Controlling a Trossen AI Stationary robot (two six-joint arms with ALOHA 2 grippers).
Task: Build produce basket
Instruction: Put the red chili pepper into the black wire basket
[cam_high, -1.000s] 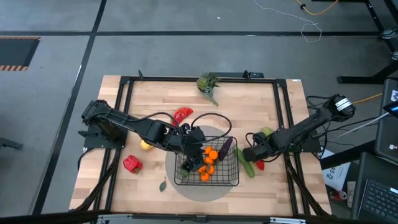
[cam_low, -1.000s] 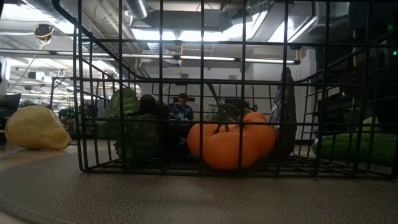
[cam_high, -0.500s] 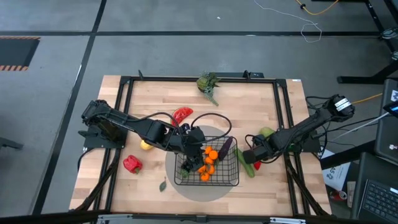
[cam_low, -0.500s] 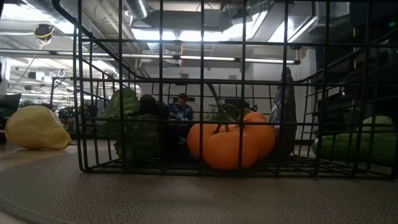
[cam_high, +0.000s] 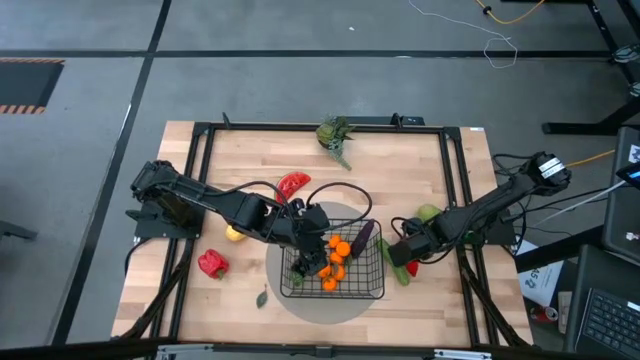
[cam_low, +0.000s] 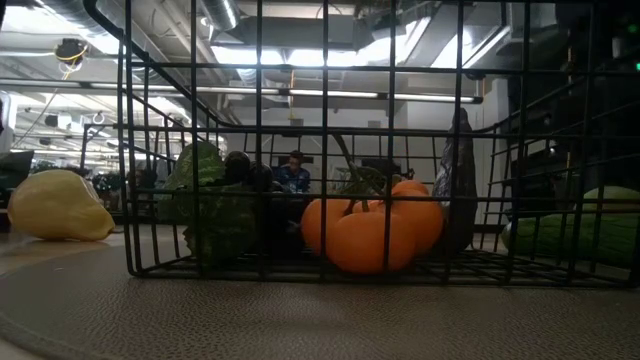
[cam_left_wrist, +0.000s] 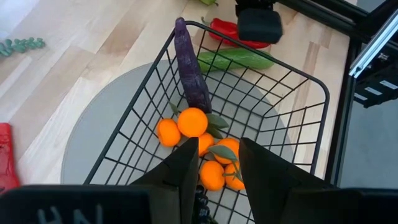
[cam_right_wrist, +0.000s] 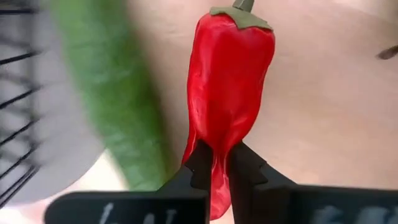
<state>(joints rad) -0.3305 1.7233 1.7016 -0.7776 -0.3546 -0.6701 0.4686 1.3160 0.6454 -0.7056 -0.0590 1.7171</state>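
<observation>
The black wire basket (cam_high: 335, 263) stands on a round grey mat (cam_high: 320, 306). In it lie oranges (cam_left_wrist: 193, 122), a purple eggplant (cam_left_wrist: 189, 71) leaning on the far wall, and dark grapes with leaves (cam_low: 225, 200). My left gripper (cam_left_wrist: 217, 171) hangs open above the basket's left part, touching nothing. Right of the basket lie a green cucumber (cam_right_wrist: 112, 93) and a red chili (cam_right_wrist: 230, 81). My right gripper (cam_right_wrist: 216, 168) points down there, shut on the chili. My right gripper pinches the chili's narrow pointed end (cam_right_wrist: 214, 155) between its two fingers. The fingers come from above and lie across the chili. Its stem end (cam_right_wrist: 241, 14) points away from the fingers. Whether the chili is off the wood, I cannot tell.
On the table's left lie a red pepper (cam_high: 211, 263) and a yellow fruit (cam_high: 234, 233). A watermelon slice (cam_high: 292, 184) lies beyond the basket, with a leafy green sprig (cam_high: 335, 133) at the far edge. A green pear (cam_high: 428, 212) lies behind my right arm.
My right gripper has shut on the chili's pointed end while moving a little sideways. My left gripper and everything in the basket have kept still.
</observation>
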